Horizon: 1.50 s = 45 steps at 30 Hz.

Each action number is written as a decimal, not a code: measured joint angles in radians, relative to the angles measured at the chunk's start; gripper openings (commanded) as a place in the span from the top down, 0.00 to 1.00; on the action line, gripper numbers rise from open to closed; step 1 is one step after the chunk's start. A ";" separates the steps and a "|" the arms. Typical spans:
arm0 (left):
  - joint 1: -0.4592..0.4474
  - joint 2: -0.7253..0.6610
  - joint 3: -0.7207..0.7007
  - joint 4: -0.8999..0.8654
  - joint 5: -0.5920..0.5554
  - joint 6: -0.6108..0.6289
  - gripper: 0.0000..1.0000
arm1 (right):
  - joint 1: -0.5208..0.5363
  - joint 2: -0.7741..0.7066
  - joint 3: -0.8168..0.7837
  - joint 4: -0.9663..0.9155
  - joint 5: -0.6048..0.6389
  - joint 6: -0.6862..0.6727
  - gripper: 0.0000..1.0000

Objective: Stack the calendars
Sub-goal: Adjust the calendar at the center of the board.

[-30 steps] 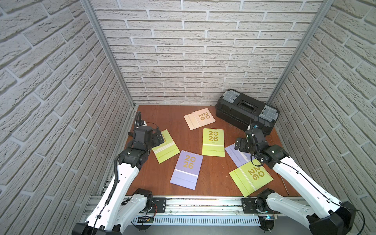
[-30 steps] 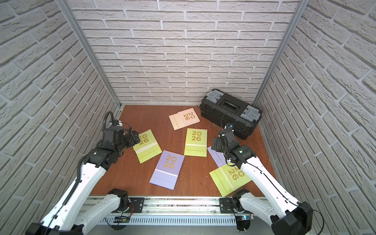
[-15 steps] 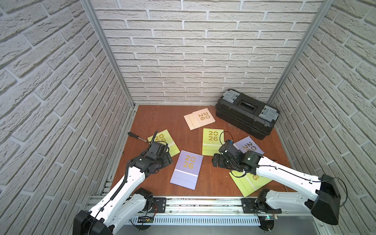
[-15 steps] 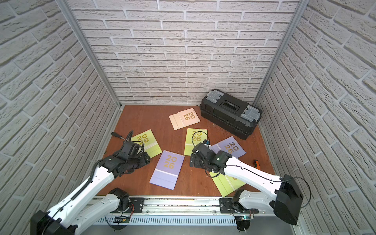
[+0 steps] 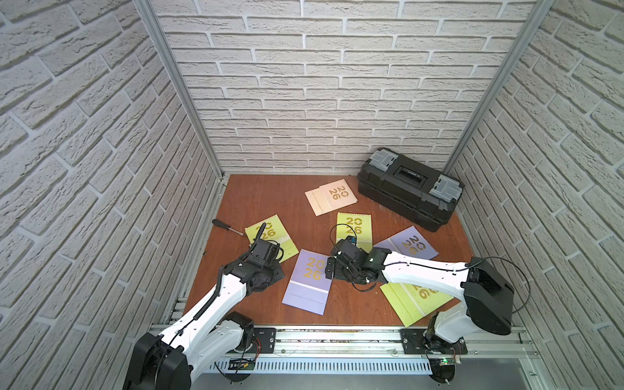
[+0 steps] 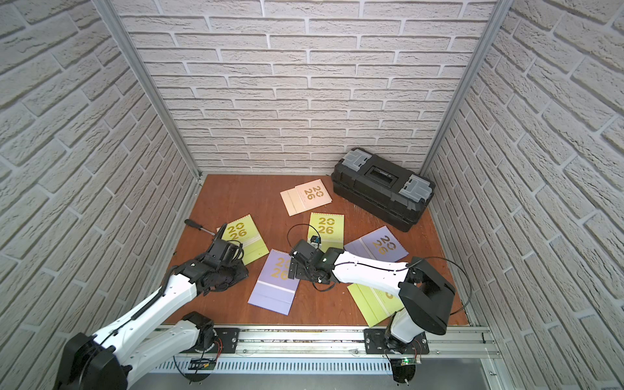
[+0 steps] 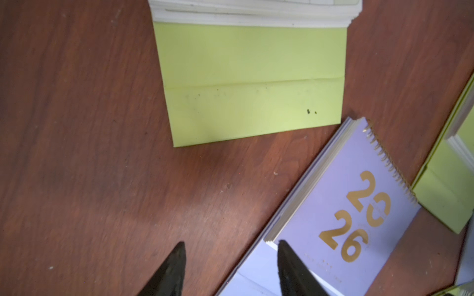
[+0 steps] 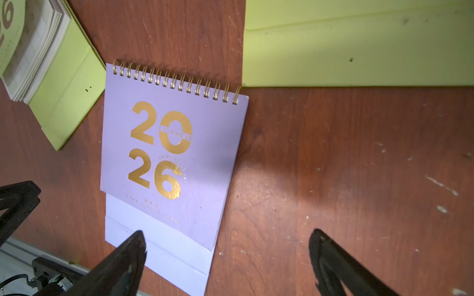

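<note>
Lavender cal. (image 7: 341, 212) near green cal. (image 7: 251, 77)

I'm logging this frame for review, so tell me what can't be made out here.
Front lime green calendar: cover mostly hidden by the right arm, both top views.
Left end effector: jaw gap unreadable in top views, hidden beneath its wrist.
Central lavender calendar: small print below 2026 too faint, right wrist view.

We record a reddish-brown wooden table (image 5: 270, 199) with a scuffed top. A black toolbox (image 5: 408, 187) stands in the far right corner. All six calendars lie flat:

- Cream calendar (image 5: 331, 197): near the far edge.
- Middle green calendar (image 5: 354, 226): just in front of the cream one.
- Left green calendar (image 5: 273, 229): towards the left edge, with a screwdriver (image 5: 226, 227) beside it.
- Middle lavender calendar (image 5: 309, 283): centre front.
- Right lavender calendar (image 5: 410, 243): towards the right edge.
- Front green calendar (image 5: 408, 300): at the front edge.
</note>
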 measured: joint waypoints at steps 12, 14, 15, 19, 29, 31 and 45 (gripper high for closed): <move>0.000 0.120 0.031 0.022 -0.014 0.016 0.88 | -0.081 0.125 -0.001 0.112 -0.143 -0.010 0.01; 0.000 0.140 0.038 0.024 -0.014 0.019 0.91 | -0.087 0.139 -0.001 0.123 -0.163 -0.021 0.01; 0.000 0.151 0.043 0.024 -0.015 0.019 0.94 | -0.089 0.143 0.003 0.127 -0.174 -0.026 0.01; 0.000 0.201 0.067 0.032 -0.015 0.034 1.00 | -0.095 0.164 0.024 0.142 -0.199 -0.042 0.01; 0.000 0.308 0.095 0.060 -0.015 0.049 1.00 | -0.103 0.192 0.054 0.150 -0.228 -0.060 0.01; 0.000 0.317 0.095 0.063 -0.015 0.051 1.00 | -0.103 0.197 0.059 0.151 -0.233 -0.063 0.01; -0.003 0.378 0.077 0.137 0.058 0.041 1.00 | -0.109 0.221 0.080 0.175 -0.271 -0.074 0.01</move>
